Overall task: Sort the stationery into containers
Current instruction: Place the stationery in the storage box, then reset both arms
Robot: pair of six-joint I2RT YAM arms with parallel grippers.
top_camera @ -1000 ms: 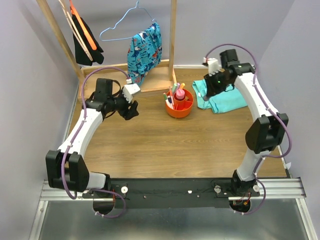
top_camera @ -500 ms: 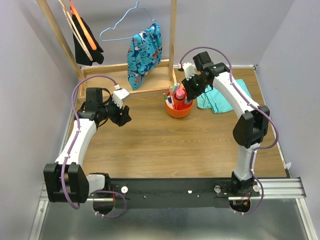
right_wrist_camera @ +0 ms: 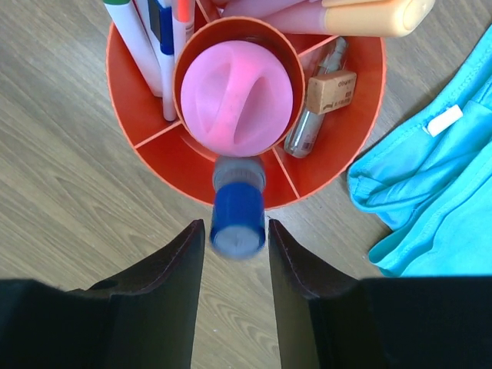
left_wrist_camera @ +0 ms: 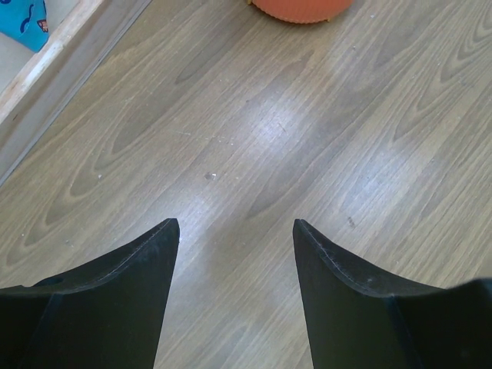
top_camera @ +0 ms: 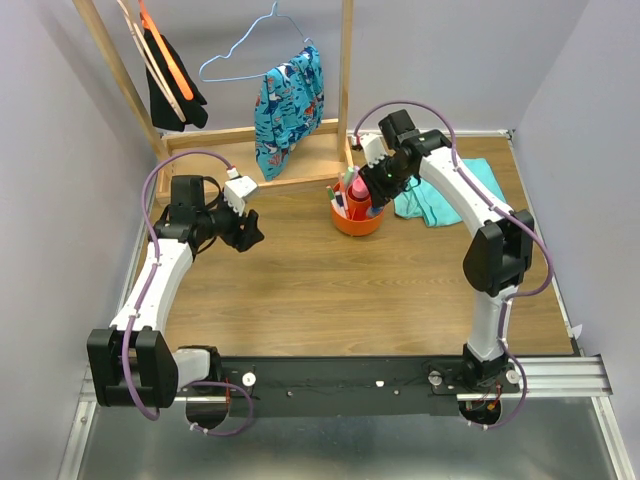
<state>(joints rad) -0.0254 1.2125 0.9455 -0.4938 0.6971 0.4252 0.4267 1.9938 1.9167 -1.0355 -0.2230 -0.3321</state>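
Observation:
The round orange-red bowl (top_camera: 358,216) with inner dividers stands at the table's middle back. In the right wrist view its rim (right_wrist_camera: 115,69) surrounds a pink bottle (right_wrist_camera: 237,96) in the centre cup, white pens (right_wrist_camera: 157,46), a tan eraser (right_wrist_camera: 332,91), a clear tube (right_wrist_camera: 311,123) and a pale orange highlighter (right_wrist_camera: 369,17). My right gripper (top_camera: 375,178) hovers over the bowl's near edge. Its jaws (right_wrist_camera: 236,224) stand slightly apart from a blurred blue-capped stick (right_wrist_camera: 238,215), a thin gap showing on each side. My left gripper (top_camera: 248,232) is open over bare wood (left_wrist_camera: 234,223), holding nothing.
A teal cloth (top_camera: 445,195) lies just right of the bowl (right_wrist_camera: 438,177). Behind stands a wooden clothes rack (top_camera: 300,150) with a patterned garment (top_camera: 290,100), a blue hanger and a black garment. Its base board (left_wrist_camera: 46,69) shows at the left wrist view's upper left.
My right arm swung left from over the teal cloth to over the bowl, and its jaws parted from the blue-capped stick. The left arm drew back to the left, then held still.

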